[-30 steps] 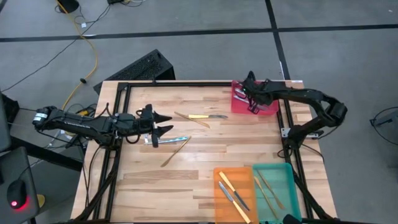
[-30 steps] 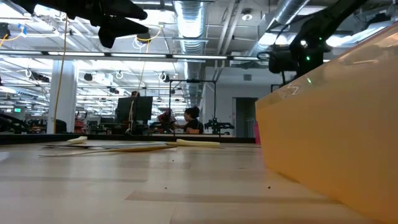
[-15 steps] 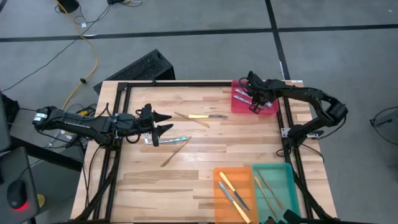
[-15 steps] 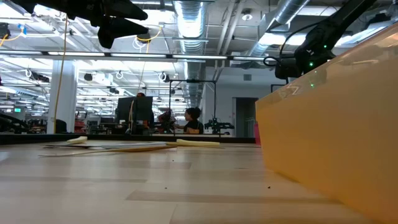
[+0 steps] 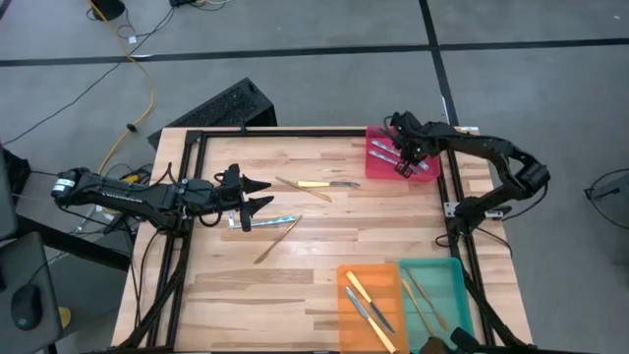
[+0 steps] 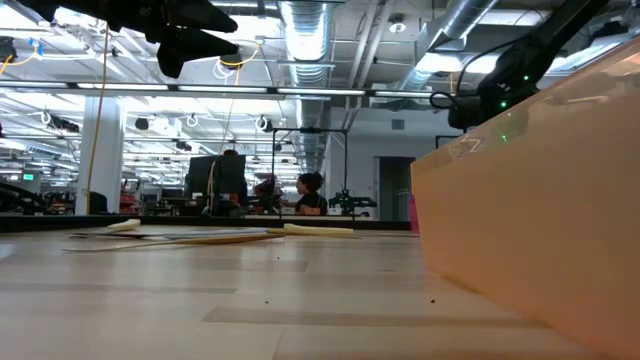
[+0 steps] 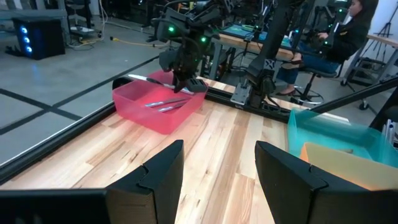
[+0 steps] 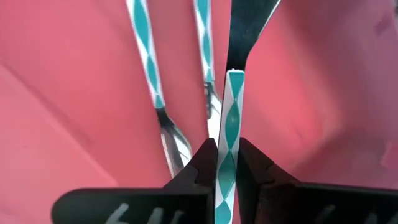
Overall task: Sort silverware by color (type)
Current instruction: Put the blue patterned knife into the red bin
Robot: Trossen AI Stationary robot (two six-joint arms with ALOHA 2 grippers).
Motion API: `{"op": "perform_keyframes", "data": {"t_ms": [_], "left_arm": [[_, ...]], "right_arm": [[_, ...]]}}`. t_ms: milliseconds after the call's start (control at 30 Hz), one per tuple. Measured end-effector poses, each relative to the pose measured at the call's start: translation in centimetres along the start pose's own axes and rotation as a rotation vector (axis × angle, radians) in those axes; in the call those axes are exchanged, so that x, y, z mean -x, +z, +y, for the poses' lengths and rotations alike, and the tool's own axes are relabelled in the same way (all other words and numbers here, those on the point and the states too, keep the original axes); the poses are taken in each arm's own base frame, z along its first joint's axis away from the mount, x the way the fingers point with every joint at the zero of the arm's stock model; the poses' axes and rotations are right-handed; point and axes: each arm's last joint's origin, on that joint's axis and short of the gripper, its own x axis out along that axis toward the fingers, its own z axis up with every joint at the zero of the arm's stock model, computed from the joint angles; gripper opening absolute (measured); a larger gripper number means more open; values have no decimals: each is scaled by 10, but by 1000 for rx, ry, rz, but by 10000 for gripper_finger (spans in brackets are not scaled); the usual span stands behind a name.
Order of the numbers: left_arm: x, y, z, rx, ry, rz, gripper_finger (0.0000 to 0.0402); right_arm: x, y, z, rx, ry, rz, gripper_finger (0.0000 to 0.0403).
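Note:
My right gripper [image 5: 404, 163] hangs over the red tray [image 5: 428, 173] at the far right, shut on a teal-and-white patterned utensil [image 8: 231, 118]. Two more teal-handled utensils [image 8: 155, 87] lie on the tray floor. My left gripper [image 5: 261, 195] hovers open over the table's left middle, touching nothing. Near it on the wood lie a blue-handled utensil [image 5: 270, 222], a yellow-handled one [image 5: 319, 184] and two wooden ones [image 5: 278, 241]. The orange tray [image 5: 346, 324] and the teal tray [image 5: 454, 285] at the near edge hold more silverware. My right gripper pinches the utensil's patterned handle [image 8: 227, 155] between its two fingers, coming steeply from above. The utensil runs on past the fingertips, its silver end [image 8: 249, 25] pointing away over the tray floor. I cannot tell whether that end touches the tray.
A black frame [image 5: 265, 131] borders the table's far and side edges. The orange tray wall [image 6: 530, 220] fills the low view's right side. Bare wood lies between the loose utensils and the near trays. A person sits in the room behind the table.
My right gripper has drifted a little toward the table's right edge over the red tray, sunk slightly and tipped steeper downward, staying shut on the patterned utensil.

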Motion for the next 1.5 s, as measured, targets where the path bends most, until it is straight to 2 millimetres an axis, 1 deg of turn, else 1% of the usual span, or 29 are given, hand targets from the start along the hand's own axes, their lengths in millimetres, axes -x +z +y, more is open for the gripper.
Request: {"op": "perform_keyframes", "data": {"t_ms": [233, 400, 733, 1200, 1400, 1500], "left_arm": [[0, 0, 0, -3, 0, 0, 180], [0, 0, 0, -3, 0, 0, 180], [0, 1, 0, 1, -2, -8, 180], [0, 1, 0, 3, -1, -5, 180], [0, 0, 0, 2, -1, -4, 180], [0, 0, 0, 2, 0, -3, 180]], "right_arm": [[-6, -4, -1, -9, 20, -10, 38], [-17, -15, 3, -9, 31, 14, 38], [-17, -14, 3, -63, 29, 6, 54], [-17, -15, 3, -155, 19, 9, 57], [-17, -14, 3, -165, 18, 9, 58], [-17, -15, 3, -167, 18, 9, 64]]}}
